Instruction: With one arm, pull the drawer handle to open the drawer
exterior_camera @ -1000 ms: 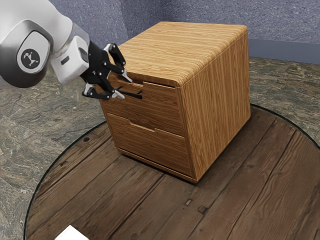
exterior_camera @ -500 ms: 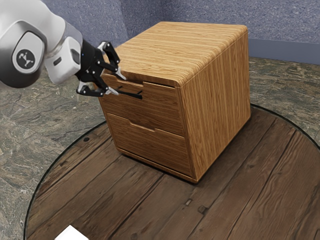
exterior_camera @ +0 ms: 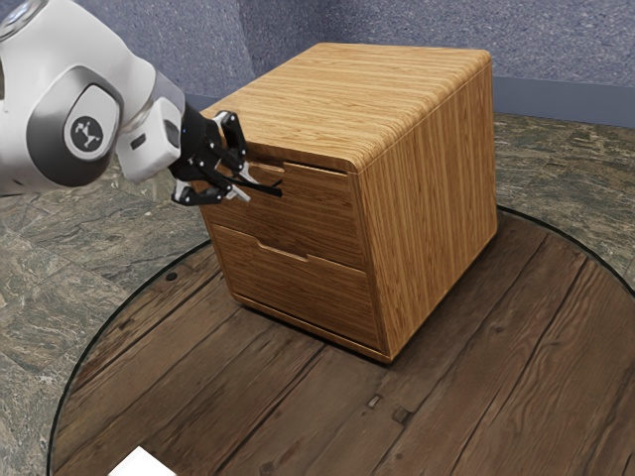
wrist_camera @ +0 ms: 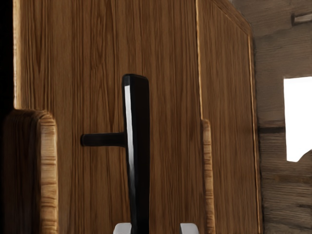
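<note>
Ok: handle (exterior_camera: 264, 186) (wrist_camera: 135, 146) is a black bar on the top drawer (exterior_camera: 308, 213), long axis level along the drawer front, held off it by a short post (wrist_camera: 102, 140). Gripper (exterior_camera: 238, 179) is open, fingertips (wrist_camera: 123, 227) straddling the bar, with a gap on one side.

One cabinet (exterior_camera: 397, 129); two drawers: upper drawer (exterior_camera: 313, 213), lower drawer (exterior_camera: 298, 288); one black handle (wrist_camera: 135, 146); one round wooden table (exterior_camera: 496, 377); one white object (exterior_camera: 144, 464); one robot arm (exterior_camera: 79, 119); one gripper (exterior_camera: 241, 180).
</note>
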You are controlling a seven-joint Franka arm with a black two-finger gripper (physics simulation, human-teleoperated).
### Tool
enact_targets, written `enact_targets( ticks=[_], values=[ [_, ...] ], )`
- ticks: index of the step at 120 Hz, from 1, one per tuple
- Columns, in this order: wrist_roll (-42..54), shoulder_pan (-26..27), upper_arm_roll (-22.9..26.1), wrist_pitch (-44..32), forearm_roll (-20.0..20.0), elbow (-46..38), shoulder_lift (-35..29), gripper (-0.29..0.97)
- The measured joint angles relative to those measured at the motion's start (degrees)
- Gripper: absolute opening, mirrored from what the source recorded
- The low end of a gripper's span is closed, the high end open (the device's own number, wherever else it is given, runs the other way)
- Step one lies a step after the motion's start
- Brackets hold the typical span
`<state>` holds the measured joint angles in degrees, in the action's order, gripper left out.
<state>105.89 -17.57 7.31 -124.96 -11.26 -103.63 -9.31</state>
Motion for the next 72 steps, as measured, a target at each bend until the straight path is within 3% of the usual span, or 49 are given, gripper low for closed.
enact_targets(
  ticks=[20,72],
  values=[
    [0.2,0.0,0.0,-0.1,0.0,-0.4,0.0,-0.06],
    [0.4,0.2,-0.6,0.0,-0.3,-11.7,-11.8,-0.10]
  ],
)
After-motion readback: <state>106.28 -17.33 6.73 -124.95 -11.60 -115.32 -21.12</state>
